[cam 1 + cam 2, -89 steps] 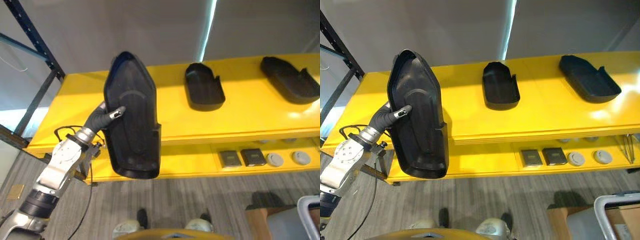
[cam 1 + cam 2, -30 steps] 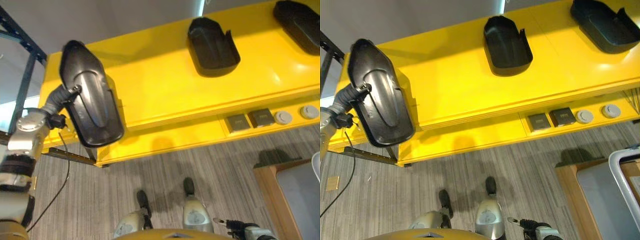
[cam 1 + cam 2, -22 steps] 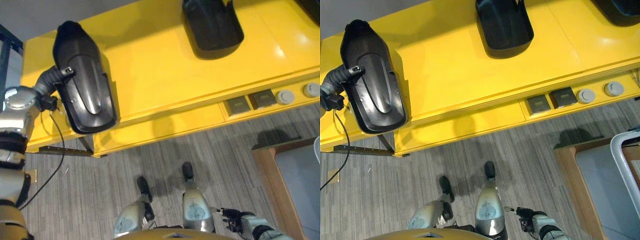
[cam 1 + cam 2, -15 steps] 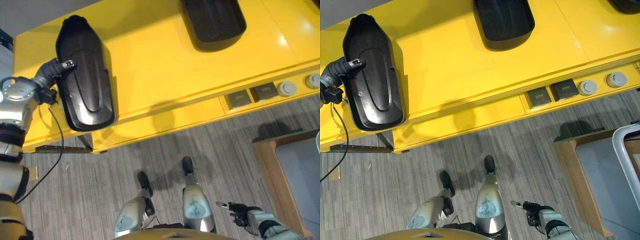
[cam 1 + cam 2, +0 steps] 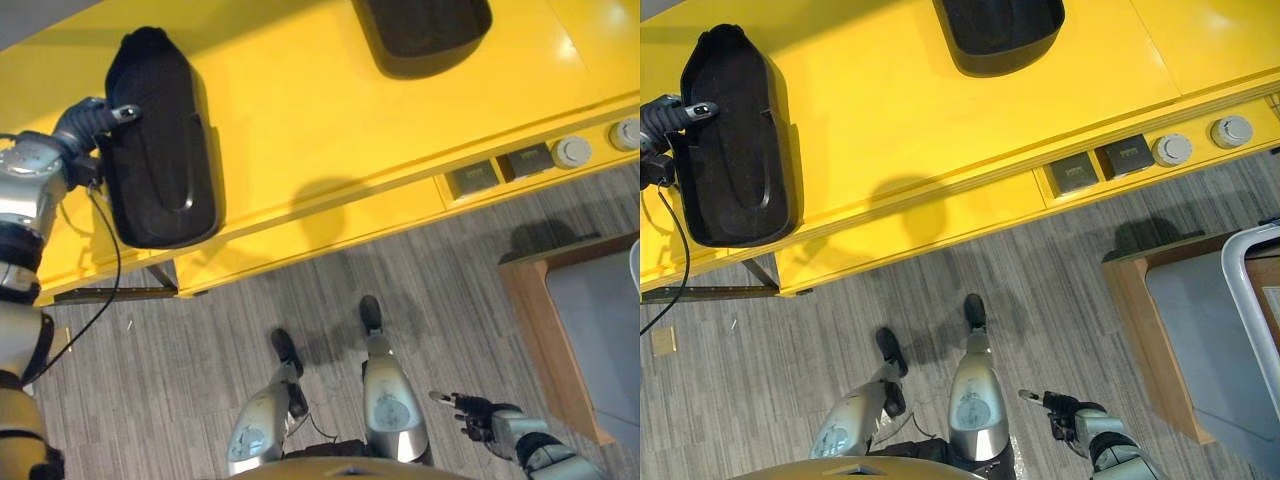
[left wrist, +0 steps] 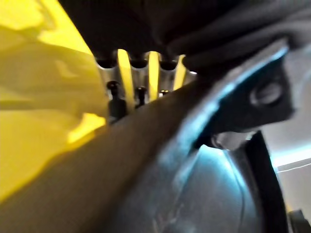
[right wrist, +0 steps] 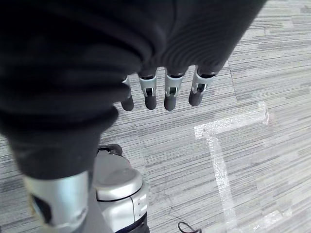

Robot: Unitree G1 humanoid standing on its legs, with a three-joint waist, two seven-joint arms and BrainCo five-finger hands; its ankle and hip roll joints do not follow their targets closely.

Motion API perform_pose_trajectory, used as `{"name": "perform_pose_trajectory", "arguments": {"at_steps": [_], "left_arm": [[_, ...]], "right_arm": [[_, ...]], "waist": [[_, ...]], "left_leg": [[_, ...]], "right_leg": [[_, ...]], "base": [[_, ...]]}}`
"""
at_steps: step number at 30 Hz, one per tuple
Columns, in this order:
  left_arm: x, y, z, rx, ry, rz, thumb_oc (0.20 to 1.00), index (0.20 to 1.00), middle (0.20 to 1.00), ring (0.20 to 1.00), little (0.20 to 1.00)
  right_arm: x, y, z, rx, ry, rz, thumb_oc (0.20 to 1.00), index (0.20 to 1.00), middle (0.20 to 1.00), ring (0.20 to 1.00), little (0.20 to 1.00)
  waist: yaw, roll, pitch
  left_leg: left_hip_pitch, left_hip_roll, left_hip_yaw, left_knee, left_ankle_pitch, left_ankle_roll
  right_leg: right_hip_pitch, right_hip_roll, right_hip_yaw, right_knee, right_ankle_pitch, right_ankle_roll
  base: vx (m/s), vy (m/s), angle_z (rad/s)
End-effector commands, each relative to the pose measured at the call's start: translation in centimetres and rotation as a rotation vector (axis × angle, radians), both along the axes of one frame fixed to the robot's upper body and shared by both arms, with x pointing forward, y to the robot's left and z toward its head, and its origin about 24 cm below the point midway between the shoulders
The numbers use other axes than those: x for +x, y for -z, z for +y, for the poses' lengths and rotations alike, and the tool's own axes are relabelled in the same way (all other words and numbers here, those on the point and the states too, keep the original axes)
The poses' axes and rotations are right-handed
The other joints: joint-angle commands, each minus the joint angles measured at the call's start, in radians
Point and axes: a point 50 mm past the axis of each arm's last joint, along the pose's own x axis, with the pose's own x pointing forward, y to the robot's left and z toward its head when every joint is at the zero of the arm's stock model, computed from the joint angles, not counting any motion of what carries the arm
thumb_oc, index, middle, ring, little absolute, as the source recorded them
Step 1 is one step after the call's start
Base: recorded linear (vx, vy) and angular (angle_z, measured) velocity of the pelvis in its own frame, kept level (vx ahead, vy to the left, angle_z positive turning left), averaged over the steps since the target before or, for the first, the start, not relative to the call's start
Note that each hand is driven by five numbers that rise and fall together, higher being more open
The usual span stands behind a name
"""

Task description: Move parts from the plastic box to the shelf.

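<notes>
One black part [image 5: 155,145] is being set on the yellow shelf [image 5: 300,120].
Left hand [image 5: 95,118] grips its edge; next, let go. Right hand [image 7: 160,92], fingers relaxed, hangs empty.

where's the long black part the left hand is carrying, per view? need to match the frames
Left eye view: long black part at upper left on the yellow shelf, left hand gripping its left edge.
Right eye view: same part, far upper left.
Left wrist view: its dark surface lies close against the hand.
Right wrist view: not in it; right hand over grey floor.
Shared landmark: the shelf in both eye views and the left wrist view.
</notes>
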Motion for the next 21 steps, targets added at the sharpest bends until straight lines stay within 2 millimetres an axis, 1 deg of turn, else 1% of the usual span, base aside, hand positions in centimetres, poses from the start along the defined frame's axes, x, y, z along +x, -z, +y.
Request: {"name": "perform_pose_trajectory", "arguments": {"at_steps": [1,3,4,5,6,11,13,14,17,19,21], "left_arm": [[-1.9,-4.8,3.9,0.016,-0.213,-0.152,0.2,0.2,0.2,0.2,0.2],[-2.1,-4.5,4.3,0.005,-0.231,-0.148,0.2,0.2,0.2,0.2,0.2],[-2.2,-4.3,4.5,0.002,-0.233,-0.141,0.454,0.454,0.454,0.454,0.454],[-2.3,-4.1,4.7,0.002,-0.236,-0.133,0.928,0.928,0.928,0.928,0.928],[-2.4,-3.8,4.8,-0.009,-0.237,-0.134,1.0,1.0,1.0,1.0,1.0],[-2.5,-3.5,4.9,-0.04,-0.214,-0.166,1.0,1.0,1.0,1.0,1.0],[-2.3,-4.3,3.8,-0.115,-0.121,-0.244,1.0,1.0,1.0,1.0,1.0],[-2.3,-4.5,3.7,-0.12,-0.115,-0.259,1.0,1.0,1.0,1.0,1.0],[-2.2,-5.8,2.5,-0.168,-0.058,-0.371,1.0,1.0,1.0,1.0,1.0],[-2.1,-7.1,1.3,-0.18,-0.013,-0.468,1.0,1.0,1.0,1.0,1.0],[-1.9,-7.7,0.6,-0.178,0.01,-0.502,1.0,1.0,1.0,1.0,1.0]], "right_arm": [[-1.1,0.9,0.9,0.026,0.013,0.042,1.0,1.0,1.0,1.0,1.0],[-1.1,0.9,0.9,0.029,0.012,0.041,1.0,1.0,1.0,1.0,1.0],[-1.1,0.9,1.0,0.031,0.012,0.041,1.0,1.0,1.0,1.0,1.0],[-1.0,0.9,1.1,0.032,0.012,0.04,1.0,1.0,1.0,1.0,1.0],[-0.9,0.9,1.1,0.032,0.014,0.038,1.0,1.0,1.0,1.0,1.0],[-1.0,0.9,1.0,0.03,0.02,0.037,1.0,1.0,1.0,1.0,1.0],[-1.2,1.1,1.3,0.044,0.024,0.038,1.0,1.0,1.0,1.0,1.0],[-1.2,1.2,1.4,0.045,0.025,0.037,1.0,1.0,1.0,1.0,1.0],[-1.5,1.2,1.3,0.052,0.048,0.03,1.0,1.0,1.0,1.0,1.0],[-1.7,1.3,1.2,0.051,0.047,0.037,1.0,1.0,1.0,1.0,1.0],[-2.0,1.4,1.3,0.051,0.04,0.045,1.0,1.0,1.0,1.0,1.0]], "waist": [[0.004,-0.037,-0.005],[0.005,-0.037,-0.005],[0.006,-0.036,-0.006],[0.007,-0.036,-0.006],[0.009,-0.036,-0.005],[0.01,-0.032,-0.008],[0.015,-0.039,-0.015],[0.015,-0.04,-0.016],[0.01,-0.041,-0.022],[0.005,-0.045,-0.035],[0.003,-0.047,-0.042]], "left_leg": [[-0.017,-0.015,-0.044,0.001,-0.067,0.012],[-0.016,-0.015,-0.045,0.001,-0.067,0.011],[-0.016,-0.015,-0.047,0.001,-0.067,0.011],[-0.016,-0.015,-0.049,0.001,-0.067,0.011],[-0.016,-0.014,-0.05,0.001,-0.067,0.009],[-0.011,-0.012,-0.054,0.001,-0.067,0.006],[-0.006,-0.009,-0.055,0.001,-0.071,0.006],[-0.005,-0.009,-0.055,0.001,-0.071,0.006],[0.005,-0.006,-0.053,0.001,-0.073,0.003],[0.01,-0.004,-0.049,0.001,-0.073,0.001],[0.016,-0.003,-0.047,0.001,-0.074,0.0]], "right_leg": [[-0.019,0.047,0.072,0.05,-0.122,-0.04],[-0.017,0.046,0.071,0.05,-0.122,-0.04],[-0.017,0.046,0.071,0.049,-0.122,-0.04],[-0.016,0.046,0.07,0.048,-0.122,-0.041],[-0.016,0.046,0.07,0.049,-0.123,-0.041],[-0.006,0.048,0.072,0.045,-0.124,-0.043],[0.002,0.05,0.072,0.042,-0.126,-0.042],[0.003,0.05,0.072,0.041,-0.126,-0.042],[0.015,0.053,0.072,0.038,-0.127,-0.043],[0.022,0.057,0.077,0.035,-0.126,-0.043],[0.028,0.058,0.08,0.033,-0.126,-0.043]], "base": [[0.0,0.0,0.0],[0.0,0.0,0.0],[0.0,0.0,0.0],[0.0,0.0,0.0],[0.0,0.0,0.0],[0.0,0.0,0.0],[-0.03,-0.043,0.0],[-0.02,-0.036,0.0],[0.0,0.0,0.0],[0.0,0.0,0.0],[0.0,0.0,0.0]]}}
